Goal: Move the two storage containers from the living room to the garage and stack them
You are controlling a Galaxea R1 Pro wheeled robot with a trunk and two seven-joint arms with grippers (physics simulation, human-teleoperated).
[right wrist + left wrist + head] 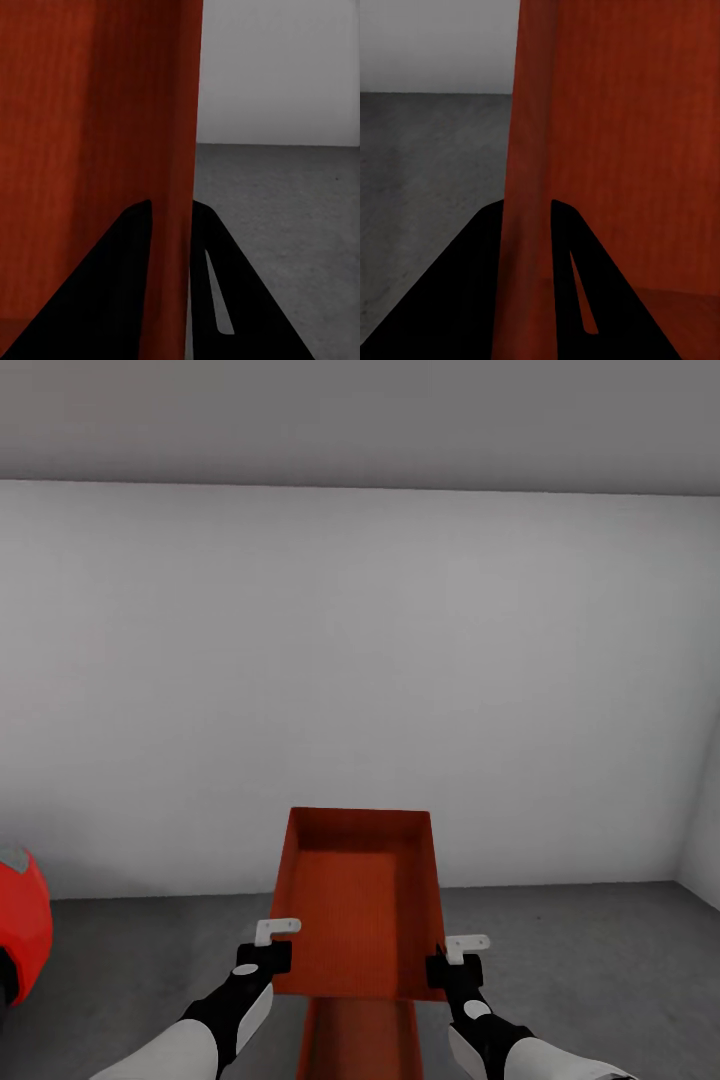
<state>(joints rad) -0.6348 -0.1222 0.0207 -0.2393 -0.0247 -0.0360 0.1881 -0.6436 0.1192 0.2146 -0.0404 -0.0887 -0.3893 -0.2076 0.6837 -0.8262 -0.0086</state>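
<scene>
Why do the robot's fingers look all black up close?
Left wrist view: the fingers sit unlit beside the orange-red container wall, a flat silhouette. Right wrist view: same dark fingers, slightly soft edges. Head view: even, shadowless light on the grey floor; the red car has a dull sheen.

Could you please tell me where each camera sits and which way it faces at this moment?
Head view: from the head, forward and down at the grey wall, the held orange-red shallow storage container and both arms.
Left wrist view: along the left gripper, which straddles the container's thin wall.
Right wrist view: along the right gripper, which straddles the opposite wall.
All share the container and the dark grey concrete floor.
</scene>
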